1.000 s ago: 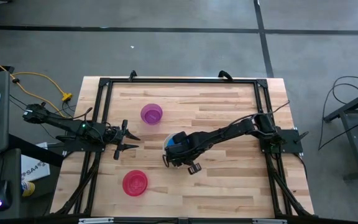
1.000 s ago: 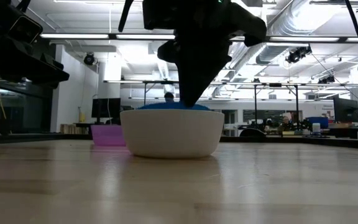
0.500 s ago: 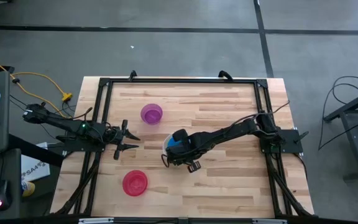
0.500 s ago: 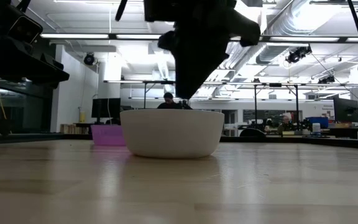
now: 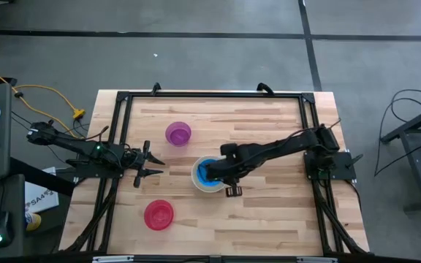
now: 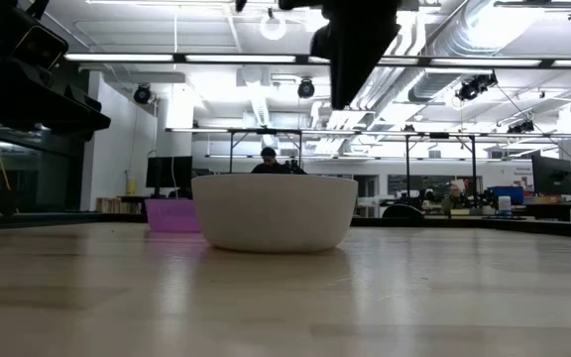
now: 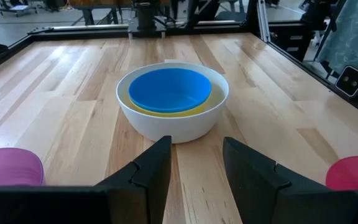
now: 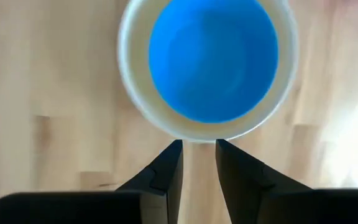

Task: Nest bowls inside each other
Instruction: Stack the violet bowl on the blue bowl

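Observation:
A white bowl [image 5: 199, 177] stands on its base at mid-table, with a yellow bowl [image 7: 166, 111] nested in it and a blue bowl [image 7: 169, 89] nested in the yellow one. My right gripper [image 8: 197, 148] hangs open above the white bowl's rim, pointing down and touching nothing; in the low view it [image 6: 350, 59] is well clear of the bowl [image 6: 274, 211]. A purple bowl [image 5: 178, 134] sits toward the far side and a red-pink bowl [image 5: 158, 215] toward the near side. My left gripper [image 5: 152, 166] waits open at the table's left, aimed at the stack.
A black frame [image 5: 210, 95] runs round the wooden table top. Bare wood lies to the right of the stack and along the near edge. In the low view the room behind shows desks and a person far off.
My right gripper has let go of the blue bowl, which has sunk below the white bowl's rim into the stack. The gripper has then risen well above the bowls, drawn a little to the right, and rolled about its own axis.

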You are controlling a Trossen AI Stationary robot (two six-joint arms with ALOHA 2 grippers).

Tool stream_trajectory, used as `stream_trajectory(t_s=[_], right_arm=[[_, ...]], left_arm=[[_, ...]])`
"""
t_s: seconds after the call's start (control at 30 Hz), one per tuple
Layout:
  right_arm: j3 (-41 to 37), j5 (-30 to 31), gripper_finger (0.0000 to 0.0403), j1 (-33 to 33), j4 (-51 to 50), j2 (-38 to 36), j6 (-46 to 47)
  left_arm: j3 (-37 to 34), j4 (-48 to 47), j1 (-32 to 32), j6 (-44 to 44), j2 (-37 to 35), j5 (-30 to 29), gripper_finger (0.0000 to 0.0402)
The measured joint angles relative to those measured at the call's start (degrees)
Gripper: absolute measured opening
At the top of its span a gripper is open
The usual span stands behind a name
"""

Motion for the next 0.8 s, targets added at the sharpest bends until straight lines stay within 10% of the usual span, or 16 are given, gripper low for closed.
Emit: stream_trajectory(t_s=[0.8], right_arm=[[-42.7,-2.2,0.0089,0.9,12.8,-34.1,19.9]], left_arm=[[0.0,0.0,0.0,0.0,0.0,0.0,0.0145]])
